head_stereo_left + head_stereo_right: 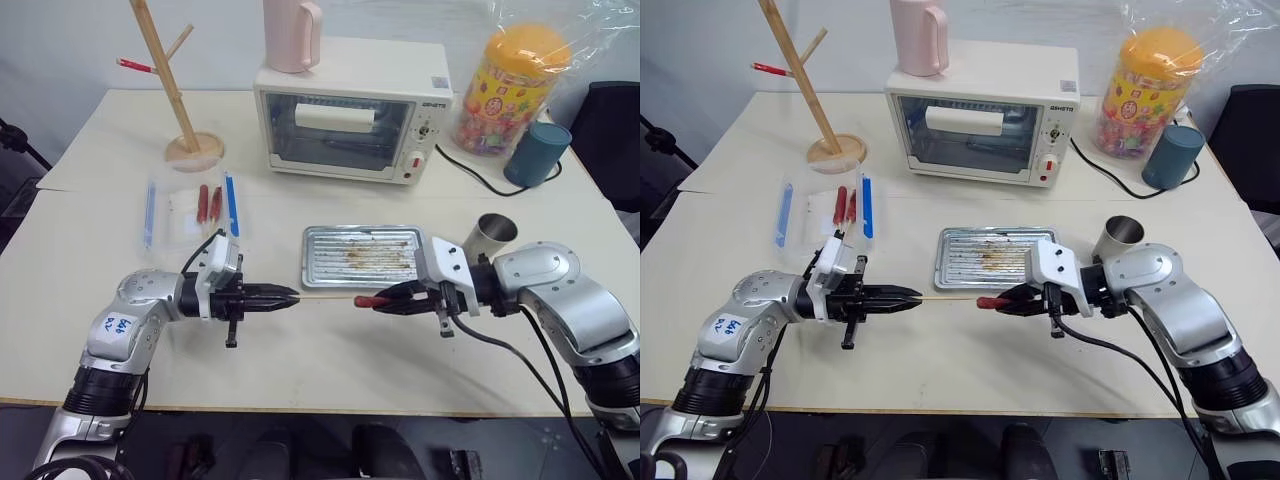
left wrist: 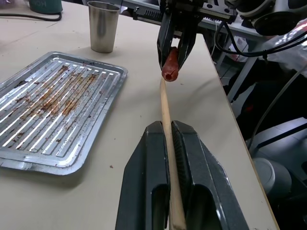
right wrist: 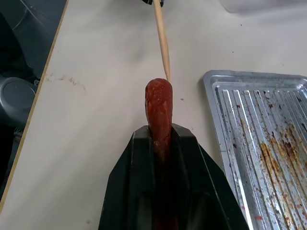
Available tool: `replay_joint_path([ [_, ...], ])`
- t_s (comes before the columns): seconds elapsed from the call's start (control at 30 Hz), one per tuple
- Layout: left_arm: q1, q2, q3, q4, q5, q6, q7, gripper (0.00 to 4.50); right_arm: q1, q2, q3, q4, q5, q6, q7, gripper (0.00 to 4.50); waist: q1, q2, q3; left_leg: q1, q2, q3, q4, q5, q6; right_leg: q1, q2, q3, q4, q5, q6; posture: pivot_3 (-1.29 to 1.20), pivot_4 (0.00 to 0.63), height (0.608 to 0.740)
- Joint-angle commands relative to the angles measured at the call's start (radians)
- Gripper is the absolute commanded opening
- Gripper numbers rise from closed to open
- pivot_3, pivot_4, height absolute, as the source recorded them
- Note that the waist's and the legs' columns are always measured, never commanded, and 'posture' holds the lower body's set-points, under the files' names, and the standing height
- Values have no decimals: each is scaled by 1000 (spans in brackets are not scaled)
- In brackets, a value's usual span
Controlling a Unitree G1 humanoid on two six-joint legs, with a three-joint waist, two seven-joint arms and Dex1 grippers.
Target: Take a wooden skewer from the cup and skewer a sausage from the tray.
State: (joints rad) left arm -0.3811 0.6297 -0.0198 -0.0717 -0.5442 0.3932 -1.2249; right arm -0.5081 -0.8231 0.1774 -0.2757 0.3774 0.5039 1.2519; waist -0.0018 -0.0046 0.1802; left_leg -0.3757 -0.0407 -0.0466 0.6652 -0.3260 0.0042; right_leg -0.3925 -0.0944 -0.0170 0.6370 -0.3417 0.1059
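Head view: my left gripper [image 1: 285,297] clamped on wooden skewer [image 1: 325,297], long axis level, tip toward my right gripper [image 1: 385,300]; right gripper clamped on sausage [image 1: 366,300], nose toward skewer tip; tray [image 1: 320,240] just beyond both.
Left wrist: skewer [image 2: 166,110] runs straight out between fingers; tip at sausage end.
Right wrist: sausage [image 3: 159,112] juts lengthwise from fingers; tip at its nose.

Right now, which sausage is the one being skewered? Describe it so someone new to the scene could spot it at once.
Start at the white toaster oven and come forward past the greasy silver tray to the space just in front of it. There the right pincer holds the sausage, shut on it, its tip facing the wooden skewer. Unlike the two red sausages on sticks, it is off the table and stickless.
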Motion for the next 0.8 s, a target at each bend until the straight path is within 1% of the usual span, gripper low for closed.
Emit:
replay_joint_path([
  [0.03,0,6,13,-40,-17,3,-4,0,-9,-6,-25,-7,6,-15,-1,415,0,0,0,0,0,0,0,0,0,0,0,0,0,0,0,0,150,740],
  [0.8,-17,-29,-2,-15,0,-13,-1,0,-57,47,3,-26,12,-6,-8,415,0,0,0,0,0,0,0,0,0,0,0,0,0,0,0,0,150,740],
])
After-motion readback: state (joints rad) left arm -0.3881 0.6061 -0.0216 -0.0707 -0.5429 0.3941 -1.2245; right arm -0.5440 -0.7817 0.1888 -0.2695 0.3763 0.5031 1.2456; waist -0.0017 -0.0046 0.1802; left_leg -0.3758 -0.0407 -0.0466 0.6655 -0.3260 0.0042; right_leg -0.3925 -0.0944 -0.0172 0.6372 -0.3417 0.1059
